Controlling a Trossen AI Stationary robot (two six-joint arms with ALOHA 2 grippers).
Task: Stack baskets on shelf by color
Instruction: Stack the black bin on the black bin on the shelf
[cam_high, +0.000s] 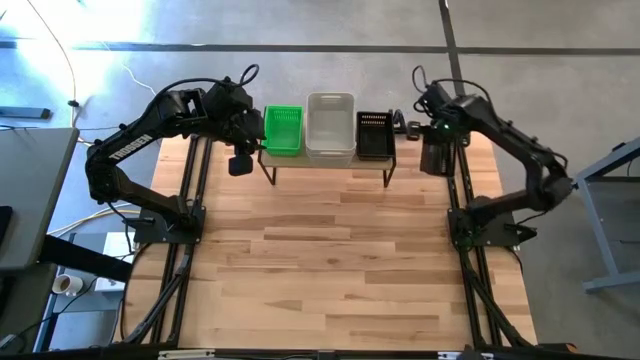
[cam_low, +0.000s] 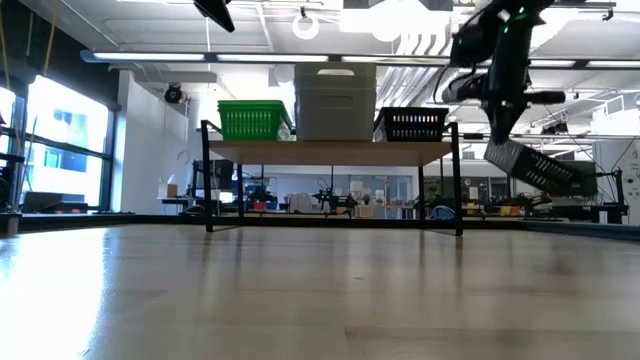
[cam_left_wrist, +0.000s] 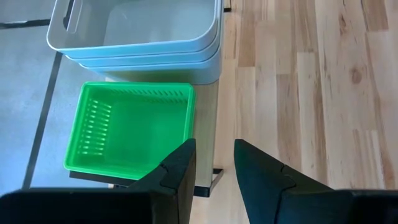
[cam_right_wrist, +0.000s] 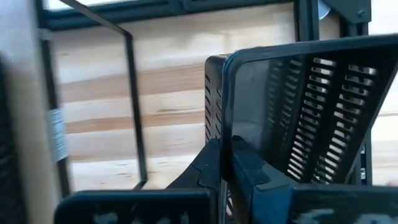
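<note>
right pincer (cam_right_wrist: 225, 163) clamped on a black basket (cam_right_wrist: 298, 118) beside the shelf (cam_high: 325, 160) — left pincer (cam_left_wrist: 214, 168) parted.

Pretty bright overall, strong daylight glare is seen on the floor (cam_high: 150, 30) at the high view's top left; ceiling lights (cam_low: 330, 25) are blown out in the low view, and the right wrist view is smeared by motion blur
</note>
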